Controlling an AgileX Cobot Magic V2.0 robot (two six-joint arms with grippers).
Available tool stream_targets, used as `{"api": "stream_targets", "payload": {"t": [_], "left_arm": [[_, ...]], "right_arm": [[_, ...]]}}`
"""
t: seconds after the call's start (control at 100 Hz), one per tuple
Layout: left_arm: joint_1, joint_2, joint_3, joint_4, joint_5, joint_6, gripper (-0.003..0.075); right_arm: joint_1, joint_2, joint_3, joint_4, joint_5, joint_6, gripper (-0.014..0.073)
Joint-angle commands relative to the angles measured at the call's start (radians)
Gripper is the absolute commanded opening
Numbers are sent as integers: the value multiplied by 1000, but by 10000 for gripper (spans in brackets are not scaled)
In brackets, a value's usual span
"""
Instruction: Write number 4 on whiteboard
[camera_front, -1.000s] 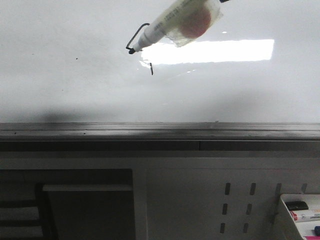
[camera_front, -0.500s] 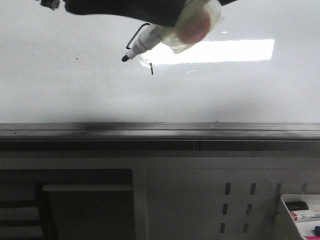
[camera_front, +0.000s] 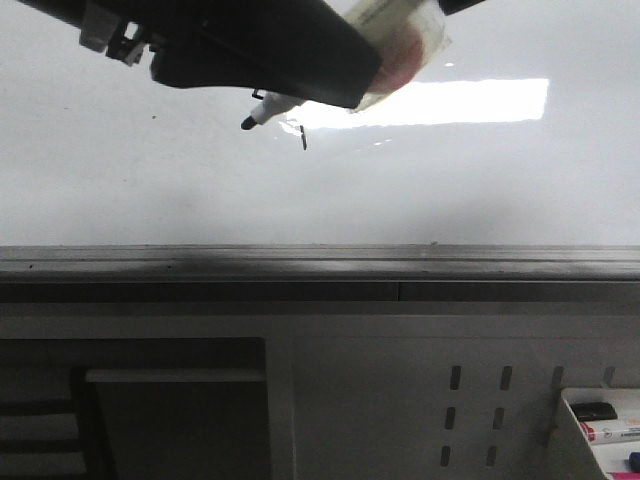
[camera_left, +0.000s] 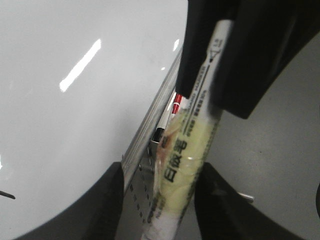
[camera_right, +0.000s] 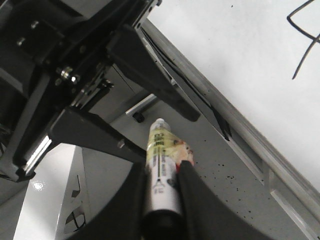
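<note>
The whiteboard (camera_front: 480, 180) fills the upper front view, with a grey ledge (camera_front: 320, 262) below it. Of the number 4 only the short vertical line (camera_front: 303, 138) shows there; my left gripper (camera_front: 340, 85) covers the hook. Its thin strokes (camera_right: 302, 25) show in the right wrist view. My right gripper (camera_right: 162, 167) is shut on the white marker (camera_right: 160, 150). The black marker tip (camera_front: 245, 122) points down-left just left of the 4. My left gripper (camera_left: 162, 170) is open, with the taped marker body (camera_left: 187, 150) between its fingers.
A white tray (camera_front: 600, 420) with several markers stands at the lower right below the board. A grey panel with slots (camera_front: 480, 410) lies beside it. A dark opening (camera_front: 130, 410) is at the lower left.
My left arm has come in from the left across the top of the board and now straddles the marker, hiding the hook. The marker tip has shifted slightly left and down.
</note>
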Motion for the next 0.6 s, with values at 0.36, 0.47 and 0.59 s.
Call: {"api": "stream_targets", "payload": {"t": [0.36,0.47,0.59], "left_arm": [[-8,-19,-33,-28,-11,0,-20],[-4,-31,-30,-28,-67,-36,-20],[-4,-86,7,-28,-223,-82,-21]], "right_arm": [[-3,-24,-34,61,14,-7,197],[-14,-34,-34,64,-43,-5,385],[-82,-82,-34,60,-101,-5,404]]}}
